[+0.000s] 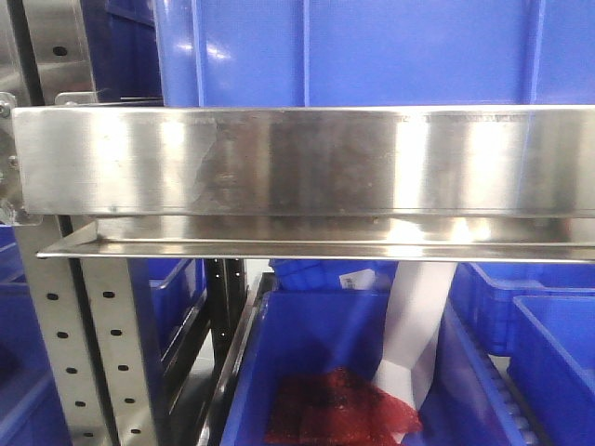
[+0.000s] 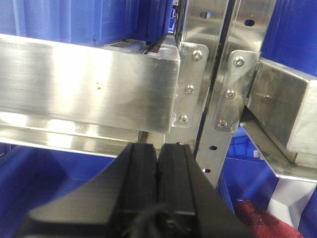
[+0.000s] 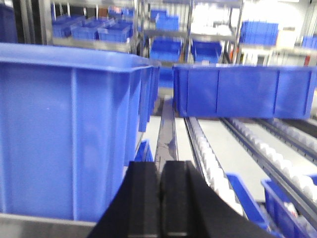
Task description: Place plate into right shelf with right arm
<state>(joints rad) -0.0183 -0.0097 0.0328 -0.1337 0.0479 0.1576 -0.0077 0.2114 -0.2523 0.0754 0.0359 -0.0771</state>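
Observation:
The plate is out of view in every frame. The right shelf [image 1: 279,167] fills the front view as a broad brushed steel rail with blue bins above and below it. My right gripper [image 3: 159,163] is shut with nothing between its fingers. It points along a shelf level between a tall blue bin [image 3: 69,134] on its left and roller tracks [image 3: 213,163] on its right. My left gripper [image 2: 158,146] is also shut and empty, just below the end of a steel rail [image 2: 89,84] and beside perforated uprights [image 2: 218,74].
Below the rail a blue bin [image 1: 316,353] holds red mesh material [image 1: 339,409] and a white upright object [image 1: 414,334]. A perforated upright [image 1: 84,353] stands at lower left. A long blue bin [image 3: 242,91] crosses the shelf ahead of my right gripper.

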